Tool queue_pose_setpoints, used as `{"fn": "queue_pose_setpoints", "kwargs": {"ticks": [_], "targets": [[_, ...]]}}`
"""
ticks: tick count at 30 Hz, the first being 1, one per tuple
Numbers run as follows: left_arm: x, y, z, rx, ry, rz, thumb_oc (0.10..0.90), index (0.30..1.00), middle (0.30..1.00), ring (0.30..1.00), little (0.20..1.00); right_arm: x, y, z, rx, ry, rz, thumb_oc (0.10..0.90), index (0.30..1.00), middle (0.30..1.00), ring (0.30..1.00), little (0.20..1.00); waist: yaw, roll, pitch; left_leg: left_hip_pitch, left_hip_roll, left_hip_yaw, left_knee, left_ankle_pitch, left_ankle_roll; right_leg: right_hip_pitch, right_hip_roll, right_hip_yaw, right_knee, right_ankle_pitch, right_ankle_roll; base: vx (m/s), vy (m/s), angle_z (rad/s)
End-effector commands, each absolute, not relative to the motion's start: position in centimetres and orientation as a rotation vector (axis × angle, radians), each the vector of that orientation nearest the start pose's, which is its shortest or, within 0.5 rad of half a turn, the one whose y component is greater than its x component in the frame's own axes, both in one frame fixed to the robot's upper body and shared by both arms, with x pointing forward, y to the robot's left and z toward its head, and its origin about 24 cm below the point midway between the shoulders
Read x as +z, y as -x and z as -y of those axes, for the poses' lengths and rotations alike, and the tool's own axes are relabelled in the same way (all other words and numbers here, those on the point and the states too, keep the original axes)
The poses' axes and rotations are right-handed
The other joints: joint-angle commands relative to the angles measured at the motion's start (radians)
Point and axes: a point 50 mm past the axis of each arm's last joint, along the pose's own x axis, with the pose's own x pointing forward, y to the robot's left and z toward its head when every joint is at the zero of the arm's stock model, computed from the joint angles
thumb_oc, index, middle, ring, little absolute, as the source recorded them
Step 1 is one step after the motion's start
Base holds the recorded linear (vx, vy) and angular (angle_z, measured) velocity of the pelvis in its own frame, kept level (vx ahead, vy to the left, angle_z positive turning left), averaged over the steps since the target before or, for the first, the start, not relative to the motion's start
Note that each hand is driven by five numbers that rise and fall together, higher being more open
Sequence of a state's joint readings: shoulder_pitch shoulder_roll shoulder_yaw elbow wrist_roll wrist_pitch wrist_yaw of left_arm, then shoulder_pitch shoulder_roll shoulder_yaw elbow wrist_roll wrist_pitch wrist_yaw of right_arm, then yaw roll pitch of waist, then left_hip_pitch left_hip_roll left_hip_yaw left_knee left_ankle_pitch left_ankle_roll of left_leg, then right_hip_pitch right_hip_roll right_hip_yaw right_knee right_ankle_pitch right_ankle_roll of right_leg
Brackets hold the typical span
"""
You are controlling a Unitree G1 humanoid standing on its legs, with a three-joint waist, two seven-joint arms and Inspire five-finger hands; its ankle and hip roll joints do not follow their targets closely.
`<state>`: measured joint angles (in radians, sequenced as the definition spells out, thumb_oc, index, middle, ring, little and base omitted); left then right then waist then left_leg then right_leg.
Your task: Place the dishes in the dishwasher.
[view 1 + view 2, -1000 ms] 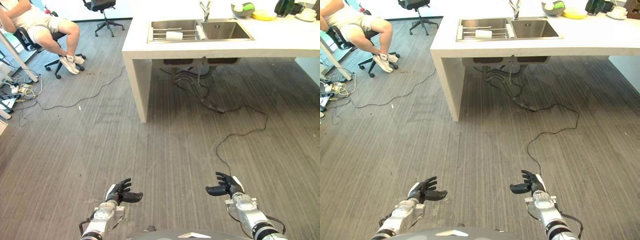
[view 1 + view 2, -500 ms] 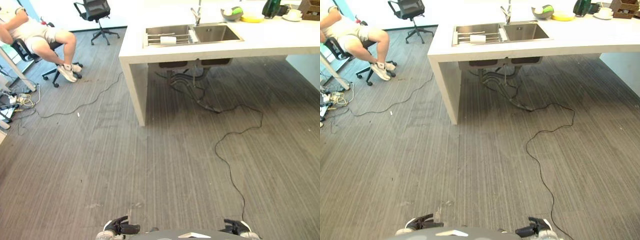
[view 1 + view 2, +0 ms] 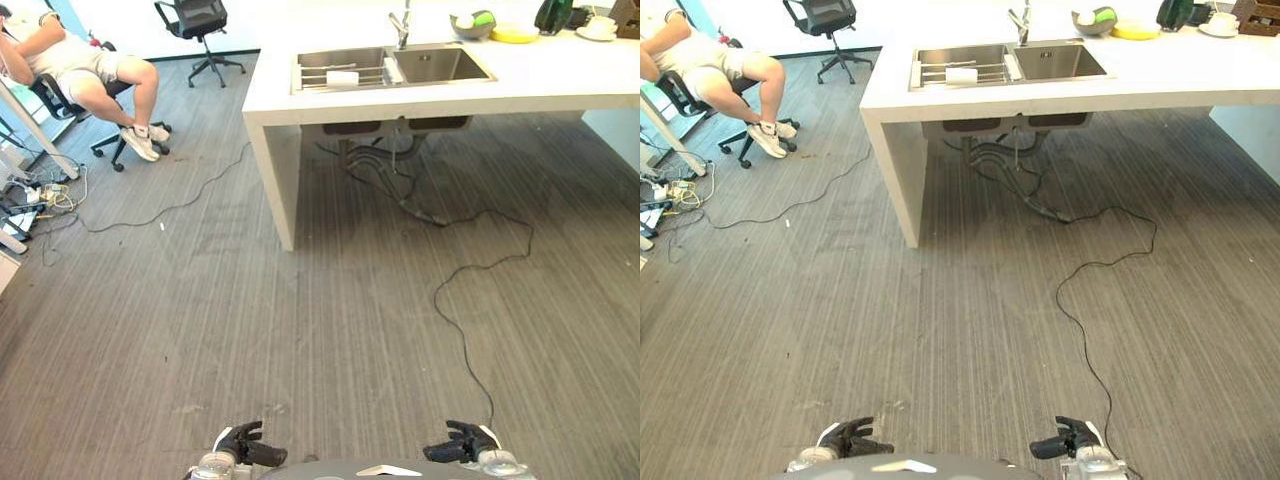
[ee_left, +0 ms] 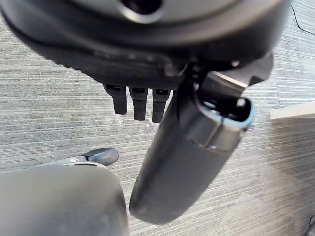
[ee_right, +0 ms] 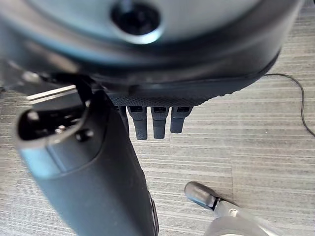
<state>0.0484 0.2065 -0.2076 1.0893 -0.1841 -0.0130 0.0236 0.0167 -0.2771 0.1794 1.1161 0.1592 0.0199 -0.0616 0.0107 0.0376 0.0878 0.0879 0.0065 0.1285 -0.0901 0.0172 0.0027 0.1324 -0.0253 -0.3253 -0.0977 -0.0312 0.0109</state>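
Two robot hands ride low at the near edge of my view, the left robot hand (image 3: 240, 446) and the right robot hand (image 3: 462, 443), each with fingers loosely curved and nothing in them; both wrist views show relaxed fingers over bare grey floor (image 3: 300, 330). I judge they are carried empty and close to the body because the work has not begun: the dishes sit well away, across the open floor. A white cup (image 3: 342, 77) lies on the wire rack (image 3: 330, 72) in the left basin of the sink (image 3: 440, 65), set into the white desk (image 3: 560, 85). Further along the desk stand a bowl (image 3: 470, 22) holding something green, a yellow plate (image 3: 515, 34) and a cup on a saucer (image 3: 603, 27), near the far right corner. I see no dishwasher from here, so I cannot tell where the load must go. A black cable (image 3: 470, 290) snakes over the floor between me and the desk, a likely snag on the walk up. A person (image 3: 75, 65) sits in an office chair (image 3: 60, 95) at far left, clear of my path; a second chair (image 3: 200, 25) stands empty beyond.
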Motion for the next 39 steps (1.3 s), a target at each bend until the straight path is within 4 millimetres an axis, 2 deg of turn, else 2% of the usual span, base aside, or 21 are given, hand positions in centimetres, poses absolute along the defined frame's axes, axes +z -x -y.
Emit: {"fn": "queue_pose_setpoints", "kwargs": {"ticks": [1, 3, 6, 13, 18, 21, 24, 26, 28, 29, 30, 31, 32, 33, 34, 36, 37, 38, 39], "targets": [[-14.6, -14.0, -21.7, 0.084, -0.175, -1.006, 0.800, 0.900, 0.900, 0.900, 0.900, -13.4, -15.0, 24.9, -0.158, 0.273, -0.984, 0.800, 0.900, 0.900, 0.900, 0.900, 0.028, -0.034, 0.027, -0.006, 0.045, 0.020, 0.003, -0.032, -0.066, -0.033, -0.105, -0.016, 0.010, 0.014, 0.144, -0.07, -0.032, 0.12], [-14.1, -14.7, -21.9, 0.114, -0.146, -0.965, 0.800, 0.900, 0.900, 0.900, 0.900, -12.7, -16.6, 24.1, -0.130, 0.256, -0.921, 0.800, 0.900, 0.900, 0.900, 0.900, 0.024, -0.036, 0.030, 0.000, 0.047, 0.032, 0.003, -0.034, -0.066, -0.028, -0.106, -0.011, 0.010, 0.012, 0.141, 0.00, 0.000, 0.00], [-13.9, -14.7, -21.9, 0.133, -0.112, -0.944, 0.800, 0.900, 0.900, 0.900, 0.900, -12.5, -17.1, 23.7, -0.093, 0.275, -0.908, 0.800, 0.900, 0.900, 0.900, 0.900, 0.017, -0.040, 0.033, 0.012, 0.049, 0.041, 0.003, -0.038, -0.067, -0.018, -0.106, -0.005, 0.010, 0.009, 0.138, 0.04, -0.003, -0.07], [-14.3, -14.1, -21.4, 0.116, -0.106, -0.980, 0.800, 0.900, 0.900, 0.900, 0.900, -12.9, -16.9, 23.5, -0.097, 0.257, -0.950, 0.800, 0.900, 0.900, 0.900, 0.900, 0.011, -0.046, 0.030, 0.009, 0.044, 0.046, 0.003, -0.038, -0.063, -0.018, -0.113, -0.014, 0.010, 0.017, 0.140, 0.01, 0.012, -0.02], [-12.4, -16.3, -21.3, 0.098, -0.130, -0.833, 0.800, 0.900, 0.900, 0.900, 0.900, -12.6, -17.0, 23.8, -0.134, 0.218, -0.928, 0.800, 0.900, 0.900, 0.900, 0.900, 0.021, -0.056, 0.029, 0.020, 0.029, 0.049, 0.003, -0.058, -0.048, -0.004, -0.128, -0.023, 0.010, 0.023, 0.149, 0.03, 0.055, -0.04], [-12.0, -16.6, -21.3, 0.096, -0.128, -0.813, 0.800, 0.900, 0.900, 0.900, 0.900, -12.5, -17.1, 23.8, -0.139, 0.214, -0.924, 0.800, 0.900, 0.900, 0.900, 0.900, 0.023, -0.057, 0.031, 0.024, 0.024, 0.048, 0.003, -0.062, -0.043, 0.002, -0.132, -0.024, 0.010, 0.026, 0.151, 0.01, 0.044, 0.00], [-10.9, -18.2, -21.2, 0.090, -0.102, -0.746, 0.800, 0.900, 0.900, 0.900, 0.900, -11.9, -18.4, 23.9, -0.137, 0.208, -0.897, 0.800, 0.900, 0.900, 0.900, 0.900, 0.036, -0.051, 0.048, 0.026, 0.005, 0.046, 0.010, -0.074, -0.015, -0.056, -0.171, -0.016, 0.144, 0.006, 0.163, -0.02, 0.170, -0.04], [-9.7, -19.4, -21.1, 0.071, -0.098, -0.688, 0.800, 0.900, 0.900, 0.900, 0.900, -11.9, -18.7, 23.8, -0.123, 0.206, -0.903, 0.800, 0.900, 0.900, 0.900, 0.900, 0.043, -0.043, 0.072, 0.019, -0.008, 0.050, 0.051, -0.105, 0.018, -0.128, -0.216, -0.017, 0.341, -0.011, 0.177, -0.02, 0.215, -0.22], [-8.8, -20.2, -20.9, 0.056, -0.087, -0.640, 0.800, 0.900, 0.900, 0.900, 0.900, -11.9, -18.8, 23.8, -0.102, 0.239, -0.916, 0.800, 0.900, 0.900, 0.900, 0.900, 0.044, -0.039, 0.096, 0.033, -0.018, 0.057, 0.068, -0.135, 0.038, -0.213, -0.268, -0.028, 0.523, 0.023, 0.197, 0.06, 0.210, -0.34], [-8.0, -20.8, -20.9, 0.051, -0.095, -0.603, 0.800, 0.900, 0.900, 0.900, 0.900, -11.9, -19.0, 23.7, -0.094, 0.252, -0.920, 0.800, 0.900, 0.900, 0.900, 0.900, 0.039, -0.040, 0.111, 0.053, -0.021, 0.058, 0.073, -0.153, 0.044, -0.252, -0.277, -0.033, 0.592, 0.059, 0.200, 0.23, 0.154, -0.25], [-6.9, -21.7, -20.8, 0.054, -0.080, -0.540, 0.800, 0.900, 0.900, 0.900, 0.900, -11.9, -19.0, 23.6, -0.101, 0.233, -0.918, 0.800, 0.900, 0.900, 0.900, 0.900, 0.034, -0.045, 0.123, 0.087, -0.028, 0.057, 0.079, -0.177, 0.048, -0.299, -0.282, -0.055, 0.574, 0.088, 0.200, 0.32, 0.074, -0.14], [-6.2, -22.1, -20.7, 0.050, -0.077, -0.503, 0.800, 0.900, 0.900, 0.900, 0.900, -11.9, -19.0, 23.6, -0.106, 0.224, -0.914, 0.800, 0.900, 0.900, 0.900, 0.900, 0.031, -0.048, 0.123, 0.106, -0.031, 0.053, 0.075, -0.189, 0.045, -0.297, -0.280, -0.078, 0.503, 0.094, 0.198, 0.26, 0.014, -0.06], [-6.2, -22.0, -20.7, 0.050, -0.077, -0.503, 0.800, 0.900, 0.900, 0.900, 0.900, -11.9, -19.0, 23.6, -0.106, 0.224, -0.914, 0.800, 0.900, 0.900, 0.900, 0.900, 0.030, -0.046, 0.125, 0.108, -0.029, 0.052, 0.074, -0.189, 0.044, -0.292, -0.277, -0.081, 0.499, 0.095, 0.198, 0.23, -0.027, 0.05], [-5.1, -22.6, -20.8, 0.046, -0.078, -0.447, 0.800, 0.900, 0.900, 0.900, 0.900, -11.7, -19.1, 23.8, -0.114, 0.218, -0.899, 0.800, 0.900, 0.900, 0.900, 0.900, 0.026, -0.048, 0.128, 0.128, -0.034, 0.045, 0.068, -0.200, 0.040, -0.312, -0.274, -0.096, 0.422, 0.115, 0.197, 0.33, -0.074, 0.12], [-3.2, -23.8, -21.3, 0.052, -0.113, -0.355, 0.800, 0.900, 0.900, 0.900, 0.900, -11.5, -19.2, 24.0, -0.138, 0.203, -0.885, 0.800, 0.900, 0.900, 0.900, 0.900, 0.016, -0.049, 0.133, 0.160, -0.027, 0.028, 0.057, -0.218, 0.017, -0.319, -0.263, -0.119, 0.256, 0.162, 0.216, 0.50, -0.102, 0.20], [-0.9, -25.4, -21.6, 0.069, -0.160, -0.253, 0.800, 0.900, 0.900, 0.900, 0.900, -11.7, -18.8, 24.3, -0.164, 0.190, -0.897, 0.800, 0.900, 0.900, 0.900, 0.900, 0.013, -0.042, 0.127, 0.197, -0.004, 0.010, 0.043, -0.250, -0.008, -0.329, -0.246, -0.117, 0.142, 0.172, 0.237, 0.43, -0.118, 0.17], [0.1, -26.2, -21.7, 0.076, -0.181, -0.207, 0.800, 0.900, 0.900, 0.900, 0.900, -11.9, -18.5, 24.4, -0.171, 0.190, -0.911, 0.800, 0.900, 0.900, 0.900, 0.900, 0.008, -0.052, 0.130, 0.204, -0.009, 0.009, 0.041, -0.246, -0.016, -0.341, -0.256, -0.122, 0.106, 0.204, 0.234, 0.37, -0.111, 0.19], [1.0, -26.6, -21.8, 0.081, -0.193, -0.167, 0.800, 0.900, 0.900, 0.900, 0.900, -12.2, -18.1, 24.5, -0.170, 0.191, -0.930, 0.800, 0.900, 0.900, 0.900, 0.900, 0.007, -0.046, 0.123, 0.227, 0.004, 0.000, 0.037, -0.267, -0.023, -0.347, -0.251, -0.113, 0.093, 0.210, 0.246, 0.40, -0.101, 0.24], [2.1, -27.1, -21.9, 0.090, -0.210, -0.115, 0.800, 0.900, 0.900, 0.900, 0.900, -12.5, -17.5, 24.5, -0.168, 0.195, -0.948, 0.800, 0.900, 0.900, 0.900, 0.900, -0.002, -0.053, 0.118, 0.244, 0.001, -0.005, 0.039, -0.275, -0.027, -0.363, -0.265, -0.114, 0.103, 0.239, 0.246, 0.49, -0.096, 0.32]]}}
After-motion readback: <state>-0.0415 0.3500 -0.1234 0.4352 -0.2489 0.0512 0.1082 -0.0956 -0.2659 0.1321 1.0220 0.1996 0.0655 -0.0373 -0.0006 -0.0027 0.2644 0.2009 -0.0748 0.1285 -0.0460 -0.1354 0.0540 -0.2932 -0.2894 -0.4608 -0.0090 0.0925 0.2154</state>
